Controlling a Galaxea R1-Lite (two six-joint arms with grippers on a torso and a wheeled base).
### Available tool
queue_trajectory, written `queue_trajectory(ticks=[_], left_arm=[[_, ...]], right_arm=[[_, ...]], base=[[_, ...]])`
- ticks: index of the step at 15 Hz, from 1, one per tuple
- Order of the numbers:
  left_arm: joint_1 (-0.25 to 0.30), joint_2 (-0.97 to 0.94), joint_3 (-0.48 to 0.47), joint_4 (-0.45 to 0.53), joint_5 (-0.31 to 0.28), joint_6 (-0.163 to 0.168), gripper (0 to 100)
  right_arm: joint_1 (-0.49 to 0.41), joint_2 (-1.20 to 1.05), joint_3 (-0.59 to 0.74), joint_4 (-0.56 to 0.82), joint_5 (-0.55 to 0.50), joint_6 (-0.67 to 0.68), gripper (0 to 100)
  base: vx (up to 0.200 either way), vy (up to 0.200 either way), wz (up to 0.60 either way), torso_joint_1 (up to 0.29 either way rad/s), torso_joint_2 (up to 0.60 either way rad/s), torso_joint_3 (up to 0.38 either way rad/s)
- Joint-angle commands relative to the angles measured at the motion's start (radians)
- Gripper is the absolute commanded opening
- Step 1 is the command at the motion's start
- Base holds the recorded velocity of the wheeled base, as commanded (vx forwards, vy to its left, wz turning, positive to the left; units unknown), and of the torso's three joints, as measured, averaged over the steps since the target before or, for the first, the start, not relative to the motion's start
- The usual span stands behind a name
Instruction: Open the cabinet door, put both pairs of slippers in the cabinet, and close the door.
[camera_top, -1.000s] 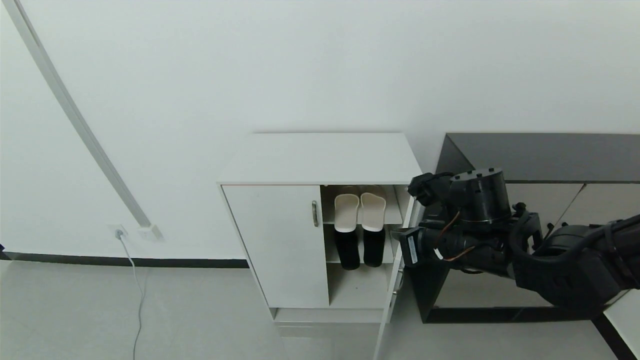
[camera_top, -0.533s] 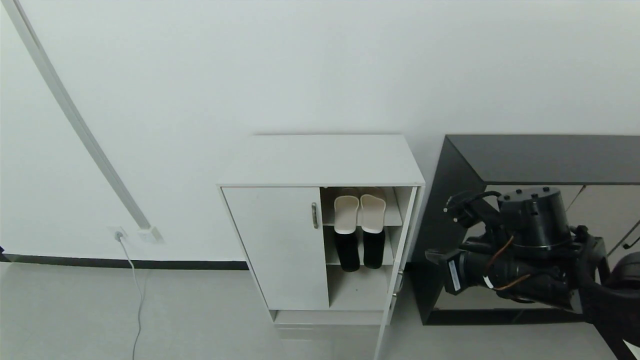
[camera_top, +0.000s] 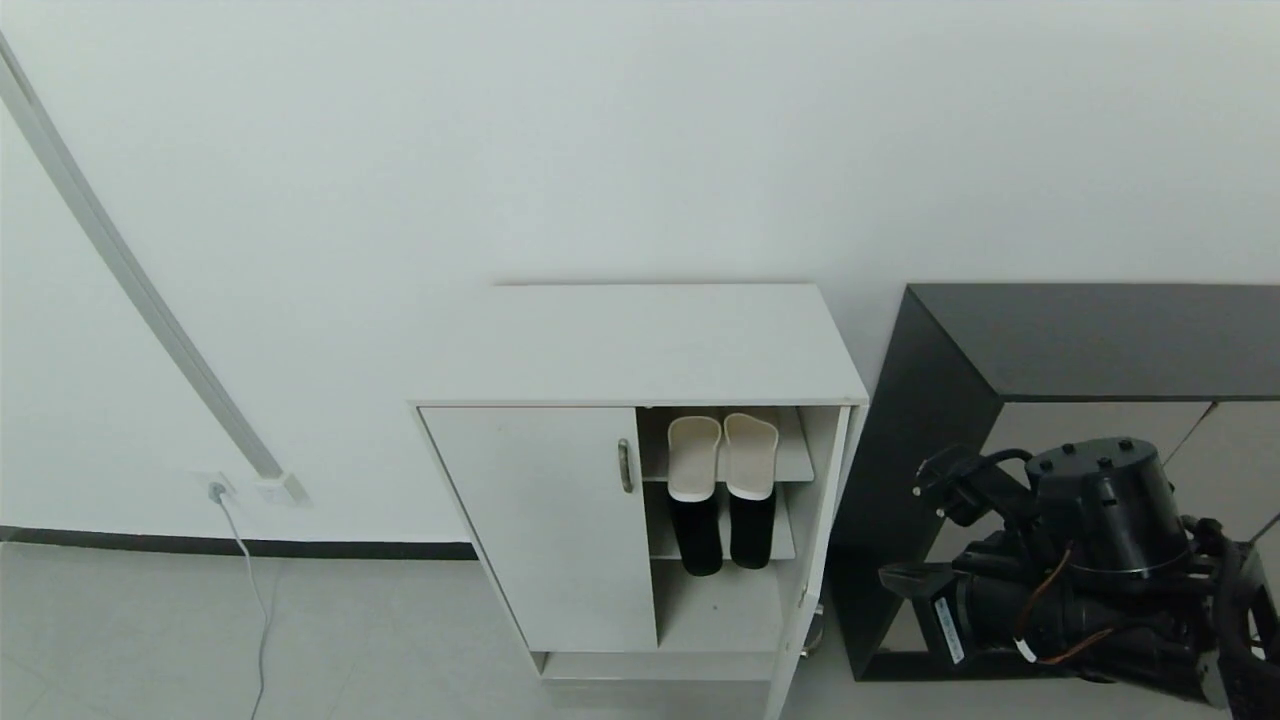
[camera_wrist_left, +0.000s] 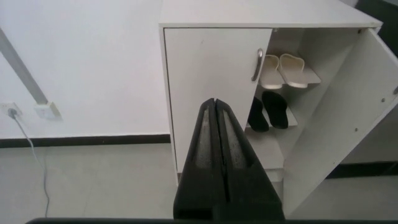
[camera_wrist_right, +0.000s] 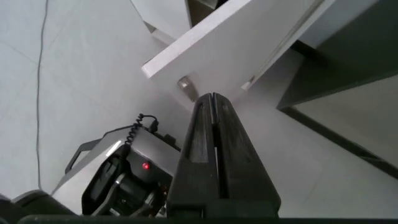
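White slippers on top shelf of cabinet, black slippers on next shelf down, door wide open; w/ right gripper & left gripper both pressed together, a glancing push could slip off door's free edge, leaving it ajar.

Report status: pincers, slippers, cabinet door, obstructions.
Left pincer and right pincer shut, empty. White slippers and black slippers shelved in cabinet. Right door open, right pincer by its handle. Nothing seen blocking the swing.
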Motion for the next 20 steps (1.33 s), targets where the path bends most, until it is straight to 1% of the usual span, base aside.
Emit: queue_trajectory(ticks=[1,6,11,20], left_arm=[[0.000,0.001,-0.001,0.000,0.000,-0.001,0],[0.000,0.001,-0.001,0.000,0.000,-0.001,0],[0.000,0.001,0.000,0.000,0.000,-0.001,0],[0.000,0.001,-0.001,0.000,0.000,-0.003,0]], right_arm=[[0.002,0.069,0.000,-0.038,-0.003,0.000,0],[0.007,0.249,-0.024,-0.234,-0.049,0.006,0],[0.005,0.332,-0.139,-0.242,-0.050,0.031,0],[-0.015,0.499,-0.343,-0.244,-0.050,0.033,0]], base=[[0.000,0.000,0.00,0.000,0.00,0.000],[0.000,0.000,0.00,0.000,0.00,0.000],[0.000,0.000,0.00,0.000,0.00,0.000],[0.000,0.000,0.00,0.000,0.00,0.000]])
